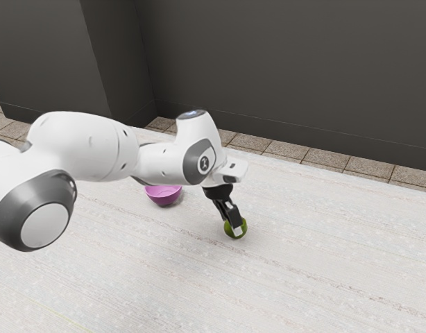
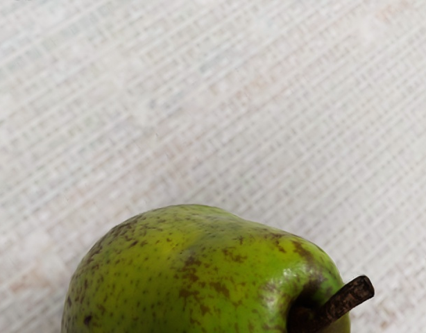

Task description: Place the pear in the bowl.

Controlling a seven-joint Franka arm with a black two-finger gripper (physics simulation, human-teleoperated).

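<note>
My gripper [image 1: 232,216] reaches down at the pear [image 1: 241,225] on the pale table, and its lower end covers part of the fruit; whether it grips the pear is hidden from this side. Large and close under my hand in the wrist view lies the green, brown-speckled pear [image 2: 192,277], on its side with its dark stem sticking out. The pink-purple bowl [image 1: 164,196] stands upright on the table, toward the exterior view's left from the gripper, its rim partly behind the arm.
The white table [image 1: 324,257] spreads around the pear and bowl. Beyond its far edge are a tiled floor [image 1: 307,154] and a dark wall [image 1: 289,69]. The arm passes above the table close to the bowl.
</note>
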